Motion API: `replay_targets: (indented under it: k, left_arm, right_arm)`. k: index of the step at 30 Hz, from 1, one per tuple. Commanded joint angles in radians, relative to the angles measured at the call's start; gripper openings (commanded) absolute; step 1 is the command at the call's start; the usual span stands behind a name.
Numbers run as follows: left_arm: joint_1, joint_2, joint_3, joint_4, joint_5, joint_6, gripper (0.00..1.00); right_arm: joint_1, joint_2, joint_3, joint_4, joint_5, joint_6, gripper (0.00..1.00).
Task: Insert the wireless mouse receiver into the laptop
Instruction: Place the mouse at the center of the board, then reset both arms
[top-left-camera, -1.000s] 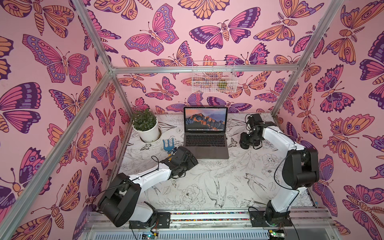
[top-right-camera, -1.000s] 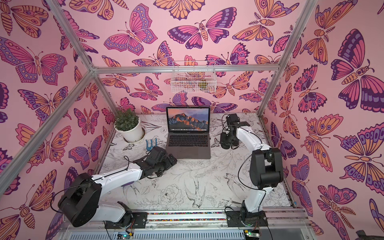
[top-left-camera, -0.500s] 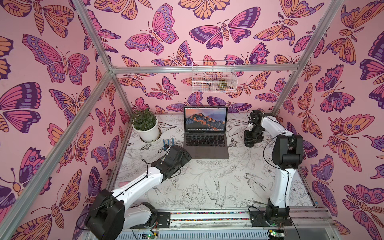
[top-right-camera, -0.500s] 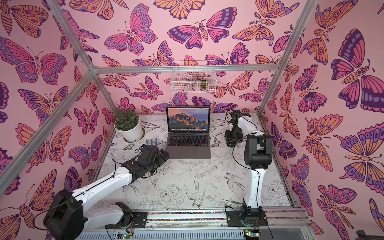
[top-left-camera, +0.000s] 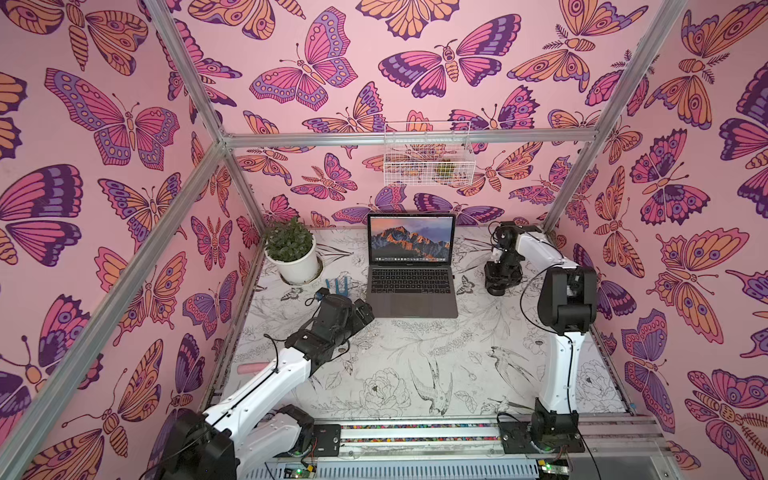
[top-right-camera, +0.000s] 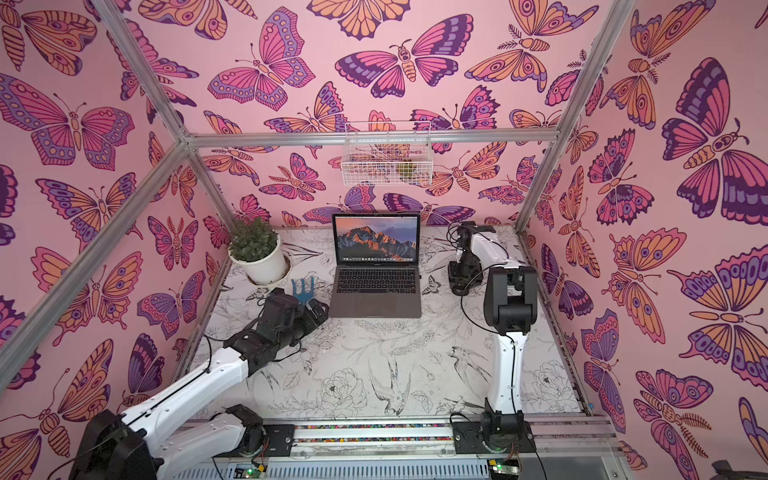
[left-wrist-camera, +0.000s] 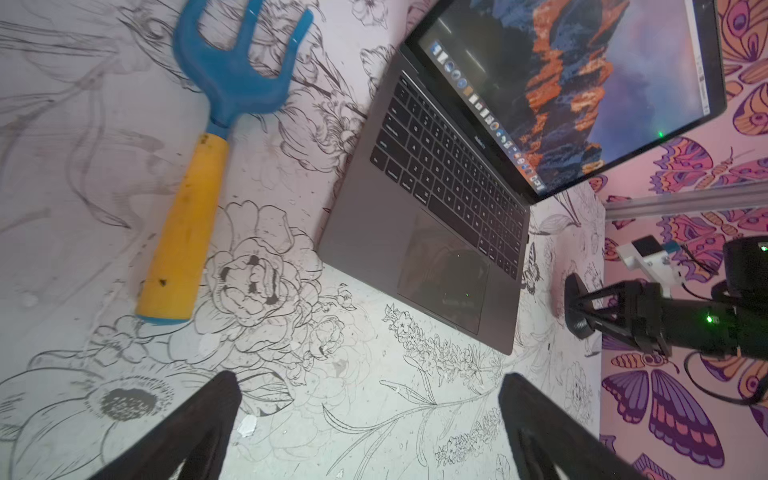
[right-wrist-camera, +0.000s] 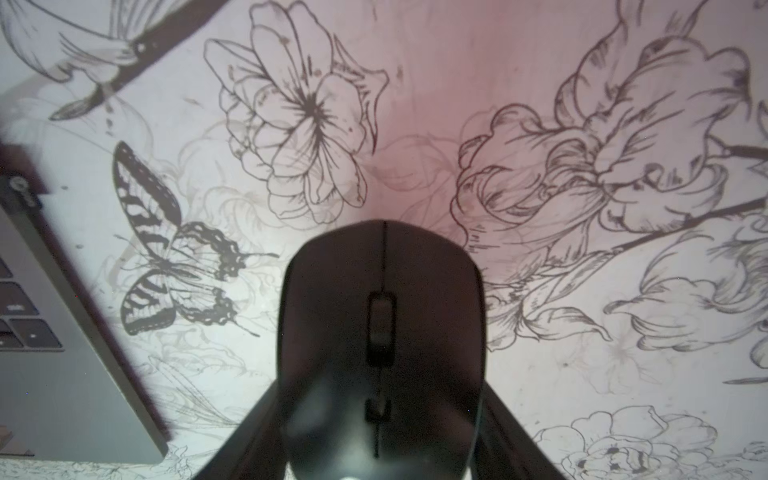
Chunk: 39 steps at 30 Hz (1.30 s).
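The laptop (top-left-camera: 411, 286) stands open at the back middle of the table, its screen showing orange mountains; it also shows in the other top view as laptop (top-right-camera: 376, 286) and in the left wrist view as laptop (left-wrist-camera: 432, 216). A small black stub (right-wrist-camera: 20, 193), apparently the receiver, sticks out of its right edge. To the right of the laptop, my right gripper (top-left-camera: 500, 282) (right-wrist-camera: 380, 415) points down and is shut on the black wireless mouse (right-wrist-camera: 380, 311), close to the table. My left gripper (top-left-camera: 363, 311) (left-wrist-camera: 370, 380) hangs open and holds nothing, by the laptop's front left corner.
A potted plant (top-left-camera: 293, 253) stands at the back left. A blue hand fork with a yellow handle (left-wrist-camera: 195, 199) lies between the plant and my left gripper. A wire basket (top-left-camera: 428, 160) hangs on the back wall. Metal frame posts border the table.
My right arm has drawn its elbow upright while its gripper stays beside the laptop with the mouse. My left arm has raised its gripper a little; it remains near the laptop's front left corner.
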<state>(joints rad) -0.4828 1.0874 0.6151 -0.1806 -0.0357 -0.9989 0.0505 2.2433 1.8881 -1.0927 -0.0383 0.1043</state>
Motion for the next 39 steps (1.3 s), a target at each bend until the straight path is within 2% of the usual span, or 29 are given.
replay_targets:
  k: [1, 6, 11, 22, 26, 31, 32, 35, 39]
  left_arm:
    - [0.006, 0.101, 0.023, 0.034, 0.123, 0.047, 1.0]
    - [-0.002, 0.275, 0.102, 0.055, 0.195, 0.04, 1.0]
    - [-0.008, 0.346, 0.123, 0.082, 0.207, 0.017, 1.0]
    - [-0.008, 0.372, 0.113, 0.105, 0.197, 0.006, 1.0]
    - [-0.005, 0.322, 0.095, 0.104, 0.166, 0.015, 1.0]
    - [0.021, 0.21, 0.092, 0.035, 0.063, 0.099, 1.0]
    - [0.032, 0.197, 0.096, 0.003, 0.028, 0.132, 1.0]
    - [0.078, 0.097, 0.112, -0.083, -0.083, 0.225, 1.0]
    - [0.14, 0.032, 0.088, -0.095, -0.281, 0.313, 1.0]
  right_arm:
    - [0.009, 0.032, 0.02, 0.021, -0.001, 0.025, 0.55]
    - [0.01, 0.047, 0.016, 0.031, 0.002, 0.034, 0.56]
    - [0.011, 0.04, -0.009, 0.049, 0.011, 0.031, 0.61]
    - [0.009, 0.003, -0.027, 0.07, 0.002, 0.026, 0.69]
    - [0.009, -0.055, -0.065, 0.094, -0.013, 0.028, 0.79]
    - [0.01, -0.247, -0.207, 0.228, -0.06, 0.053, 0.91]
    - [0.009, -0.302, -0.255, 0.278, -0.059, 0.065, 1.0]
    - [0.008, -0.468, -0.413, 0.44, 0.022, 0.123, 0.99]
    - [-0.021, -0.69, -0.655, 0.684, 0.088, 0.238, 0.99]
